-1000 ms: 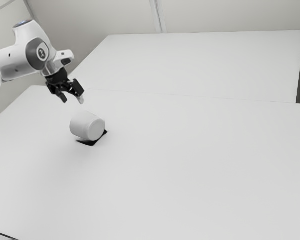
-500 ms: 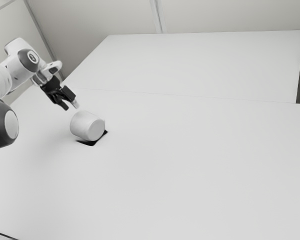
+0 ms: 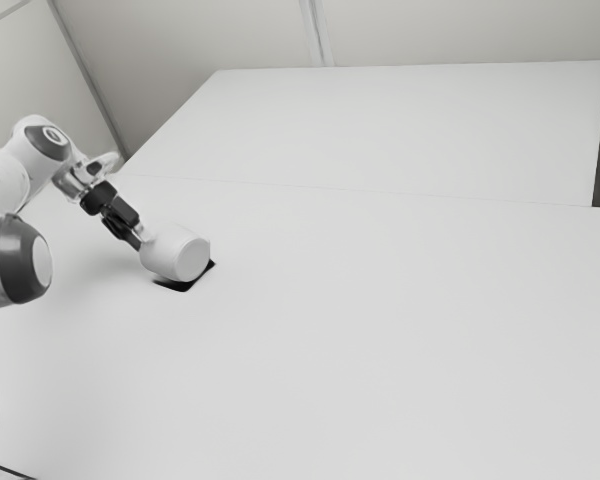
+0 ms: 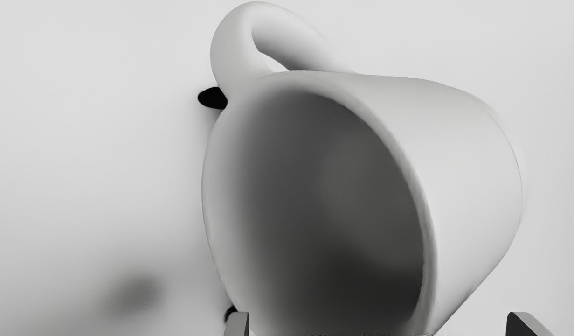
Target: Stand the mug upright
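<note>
"Your gripper [image 3: 140, 240], is it holding anything?"

"No, you have it released: the fingers [image 4: 525, 325] stand wide apart, right by the mug's open mouth."

"And your mug [image 3: 177, 252]?"

"It's lying on its side on the table [image 3: 380, 320], mouth toward your gripper, bottom toward the exterior view's right. You can see its handle [image 4: 231, 51] sticking out from the side, and a black patch [image 3: 185, 286] underneath."

"Farther back?"

"You've got a pale wall [image 3: 460, 30]."
</note>
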Action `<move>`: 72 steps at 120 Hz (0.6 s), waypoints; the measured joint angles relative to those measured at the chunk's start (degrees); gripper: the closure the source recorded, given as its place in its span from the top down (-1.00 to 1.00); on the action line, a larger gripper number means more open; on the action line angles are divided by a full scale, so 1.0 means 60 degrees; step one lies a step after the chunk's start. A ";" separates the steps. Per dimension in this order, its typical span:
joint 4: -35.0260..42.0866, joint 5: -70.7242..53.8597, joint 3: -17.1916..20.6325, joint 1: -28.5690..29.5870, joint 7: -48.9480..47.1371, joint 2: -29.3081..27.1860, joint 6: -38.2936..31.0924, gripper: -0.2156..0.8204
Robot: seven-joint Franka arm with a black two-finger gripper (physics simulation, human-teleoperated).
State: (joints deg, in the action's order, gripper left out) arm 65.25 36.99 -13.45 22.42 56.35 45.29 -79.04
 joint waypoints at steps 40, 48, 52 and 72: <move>-0.0032 0.1544 -0.0016 0.0116 0.0571 0.0352 0.1186 0.58; -0.0019 0.1750 -0.0003 0.0116 0.0597 0.0355 0.1256 0.58; -0.0011 0.1834 -0.0001 0.0113 0.0599 0.0355 0.1281 0.58; 0.0192 0.2196 -0.0005 0.0048 0.0540 0.0333 0.1340 0.40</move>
State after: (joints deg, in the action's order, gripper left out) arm 66.40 50.16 -13.48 22.71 59.59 47.29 -71.00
